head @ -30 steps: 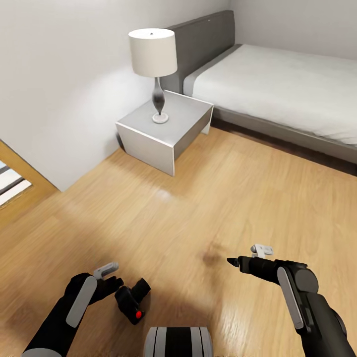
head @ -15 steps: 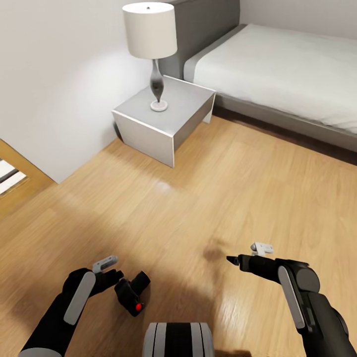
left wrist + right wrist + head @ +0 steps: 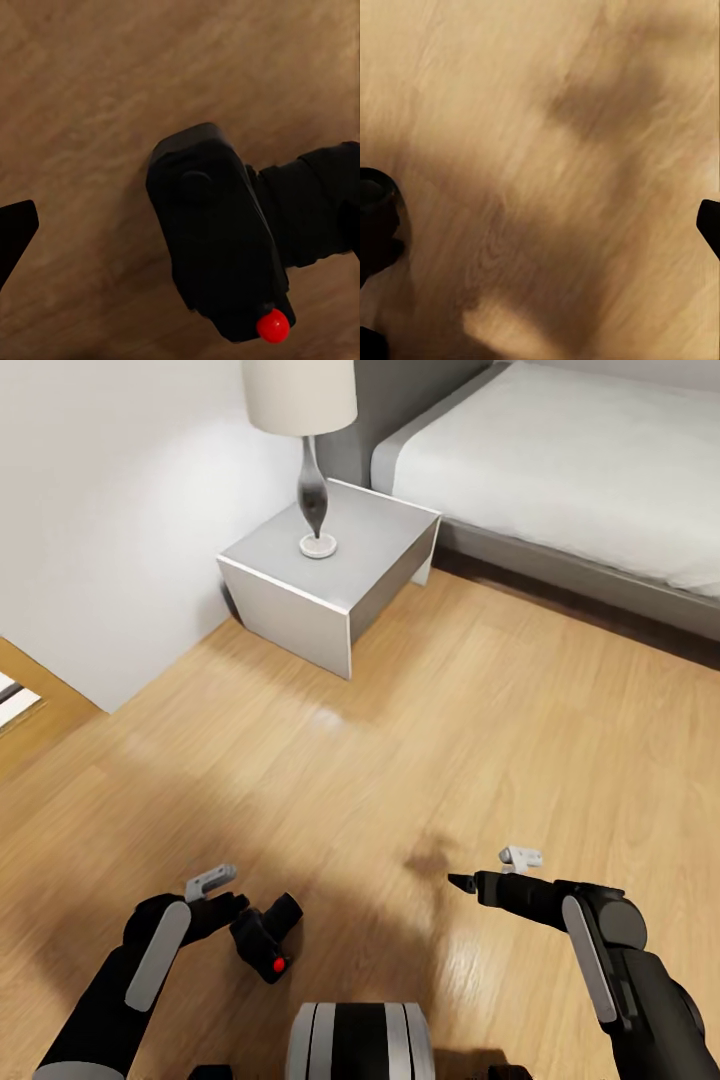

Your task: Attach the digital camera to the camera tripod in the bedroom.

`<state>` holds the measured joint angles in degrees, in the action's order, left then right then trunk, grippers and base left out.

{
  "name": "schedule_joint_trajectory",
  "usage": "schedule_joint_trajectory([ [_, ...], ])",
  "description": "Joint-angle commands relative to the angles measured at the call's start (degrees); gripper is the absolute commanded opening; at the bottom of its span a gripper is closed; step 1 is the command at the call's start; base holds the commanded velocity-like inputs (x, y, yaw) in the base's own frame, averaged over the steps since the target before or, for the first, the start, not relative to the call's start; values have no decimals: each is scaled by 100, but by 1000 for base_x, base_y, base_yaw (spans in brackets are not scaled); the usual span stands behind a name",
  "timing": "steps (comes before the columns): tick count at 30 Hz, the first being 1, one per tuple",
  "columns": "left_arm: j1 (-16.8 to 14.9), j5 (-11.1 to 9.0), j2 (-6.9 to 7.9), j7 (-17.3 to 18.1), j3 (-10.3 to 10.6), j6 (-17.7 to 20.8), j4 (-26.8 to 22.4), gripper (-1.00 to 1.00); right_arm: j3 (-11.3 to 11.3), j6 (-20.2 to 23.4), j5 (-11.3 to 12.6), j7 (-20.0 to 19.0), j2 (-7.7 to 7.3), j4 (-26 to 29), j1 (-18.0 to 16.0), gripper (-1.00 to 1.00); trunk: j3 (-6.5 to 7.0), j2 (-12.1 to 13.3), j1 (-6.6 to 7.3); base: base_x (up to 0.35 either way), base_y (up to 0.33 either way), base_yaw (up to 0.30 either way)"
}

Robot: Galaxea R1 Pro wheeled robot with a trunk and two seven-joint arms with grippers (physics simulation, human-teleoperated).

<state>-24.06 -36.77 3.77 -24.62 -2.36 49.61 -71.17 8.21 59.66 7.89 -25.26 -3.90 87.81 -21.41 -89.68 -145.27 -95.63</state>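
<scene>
Your left gripper (image 3: 250,932) is open above the digital camera (image 3: 266,945), which lies on the wood floor (image 3: 420,740) just ahead of the robot's trunk, red button (image 3: 272,326) on the side towards you. Your right gripper (image 3: 462,882) hangs well apart to the right, empty, its fingers wide open. Ahead stand the grey nightstand (image 3: 330,575) with its lamp (image 3: 305,420) and the bed (image 3: 560,470).

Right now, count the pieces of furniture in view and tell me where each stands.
2: a white cube nightstand against the pale wall, bearing a white-shaded lamp; a grey bed with white mattress beside it. Others may lie beyond the frame.
</scene>
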Motion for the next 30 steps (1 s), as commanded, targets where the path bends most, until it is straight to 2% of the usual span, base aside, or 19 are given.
schedule_joint_trajectory([
  [1,-2,-60,1,-51,0,14,-27,100,4,34,38,-142,-2,8,-2,100,-26,-3,-1,0,0,0],
  [5,-2,-64,6,-52,-1,18,-50,100,-2,34,38,-714,-6,18,-13,100,-115,-8,-12,0,0,0],
  [9,-2,-66,8,-52,-1,21,-65,100,-8,34,38,-1632,-95,23,-15,100,-204,-14,-22,0,0,0],
  [16,-2,-67,9,-52,-1,22,-90,100,-30,34,31,-3445,-538,24,-20,100,-359,-23,-40,0,0,0],
  [17,-2,-67,10,-52,-1,22,-95,100,-33,34,22,-3857,-643,21,-20,100,-381,-24,-43,0,0,0],
  [18,-2,-67,10,-52,-1,22,-99,100,-34,34,18,-4032,-687,20,-20,100,-403,-26,-45,0,0,0],
  [23,-2,-67,10,-52,-1,22,-122,100,-32,34,4,-4610,-819,24,-32,100,-514,-32,-58,0,0,0],
  [30,-2,-67,10,-57,-1,28,-137,100,-36,34,2,-4864,-870,26,-37,100,-669,-42,-76,0,0,0],
])
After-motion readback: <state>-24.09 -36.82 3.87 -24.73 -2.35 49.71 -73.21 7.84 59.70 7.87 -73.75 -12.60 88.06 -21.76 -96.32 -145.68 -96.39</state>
